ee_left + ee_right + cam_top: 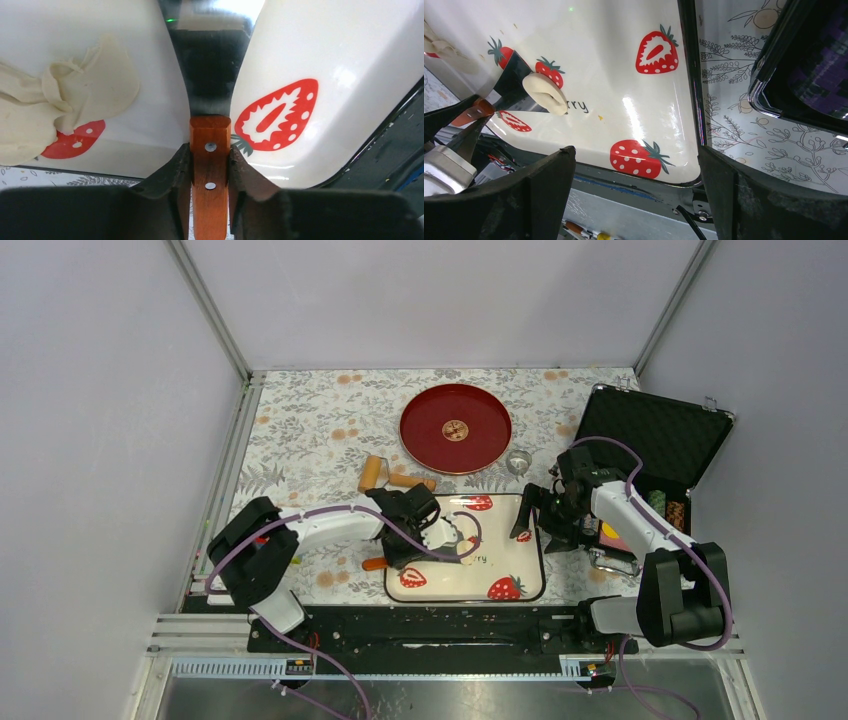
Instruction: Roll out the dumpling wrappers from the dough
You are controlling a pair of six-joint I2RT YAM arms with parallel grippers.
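Red-brown wood is gripped here: the handle [210, 135] of a scraper is clamped between the narrowly set fingers of the left end effector [209, 154]. Its dark blade [210, 75] is carried straight out ahead, low over the white strawberry tray [350, 50].

The long axis of the blade is seen to run in line with the end effector, and everything turns on that line. The dough [65, 100] lies off to the left of the blade as the left wrist camera sees it, not under its edge. It sits inside the tray's left half, partly over a printed strawberry.

The dough is seen as an off-white patch, thin, ragged and folded over itself. A small lump [544, 92] is seen against the blade's far end; whether it rides on the metal or lies just beside it cannot be told. No finished round wrapper is visible.

The right end effector [636, 155] is spread wide with nothing held, and hangs by the tray's right edge, well apart from the dough. The left arm is judged the nearer.

The roller [385, 476] lies on the table [300, 430] just beyond the tray's far left corner.
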